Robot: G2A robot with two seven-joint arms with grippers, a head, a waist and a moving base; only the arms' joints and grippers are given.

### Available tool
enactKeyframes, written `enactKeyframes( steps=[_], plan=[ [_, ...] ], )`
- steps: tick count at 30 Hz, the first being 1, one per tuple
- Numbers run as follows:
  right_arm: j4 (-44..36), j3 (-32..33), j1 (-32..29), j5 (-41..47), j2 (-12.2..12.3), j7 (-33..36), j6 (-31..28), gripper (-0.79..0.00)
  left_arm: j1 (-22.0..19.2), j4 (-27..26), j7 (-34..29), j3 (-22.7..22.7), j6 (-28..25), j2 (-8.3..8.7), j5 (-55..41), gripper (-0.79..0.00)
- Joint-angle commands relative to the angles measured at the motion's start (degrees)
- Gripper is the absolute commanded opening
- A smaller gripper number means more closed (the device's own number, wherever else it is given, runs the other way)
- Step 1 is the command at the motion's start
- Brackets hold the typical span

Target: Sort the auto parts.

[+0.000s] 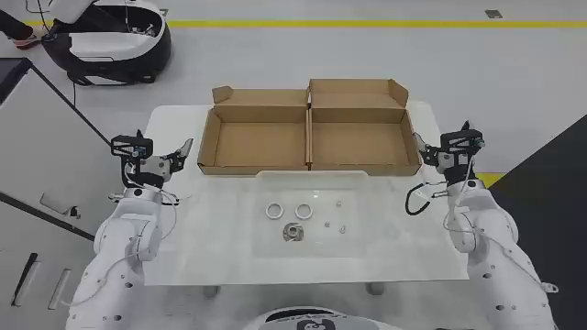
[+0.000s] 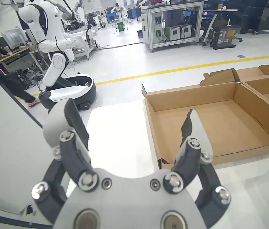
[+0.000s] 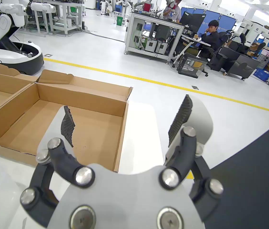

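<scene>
Currently, left end effector (image 2: pixel 130 107) and right end effector (image 3: pixel 126 102) are held spread at counter (image 1: pixel 211 247) edges.
Small pale parts (image 1: pixel 273 209), seemingly rings, are seen.

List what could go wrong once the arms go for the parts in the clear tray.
1. The small pieces in the clear tray look tiny next to the open left gripper and right gripper; a grasp may miss or flick them.
2. One white ring lies close to the other white ring; taking one may nudge its neighbour.
3. The left box and right box stand wall to wall, so a part released near that wall could land wrongly.
</scene>
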Motion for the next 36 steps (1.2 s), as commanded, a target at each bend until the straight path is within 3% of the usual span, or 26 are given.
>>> enactKeyframes(
  steps=[1,8,11,16,22,36],
  plan=[
    [0.00,0.00,0.00,0.00,0.00,0.00,0.00,0.000,0.00,0.00,0.00,0.00,0.00,0.00,0.00,0.000],
    [-2.64,1.57,1.58,-2.59,0.36,0.91,-3.22,0.000,0.00,0.00,0.00,0.00,0.00,0.00,0.00,0.000],
    [-5.95,3.69,2.68,-2.17,0.81,4.59,-8.49,0.000,0.00,0.00,0.00,0.00,0.00,0.00,0.00,0.000],
    [-10.25,7.23,5.57,0.02,1.89,10.86,-22.64,0.000,0.00,0.00,0.00,0.00,0.00,0.00,0.00,0.000],
    [-13.23,8.86,11.04,6.30,3.12,20.02,-37.65,0.000,0.00,0.00,0.00,0.00,0.00,0.00,0.00,0.000],
    [-14.86,0.58,22.42,22.52,5.66,48.49,-53.15,0.000,0.00,0.00,0.00,0.00,0.00,0.00,0.00,0.000]
  ],
)
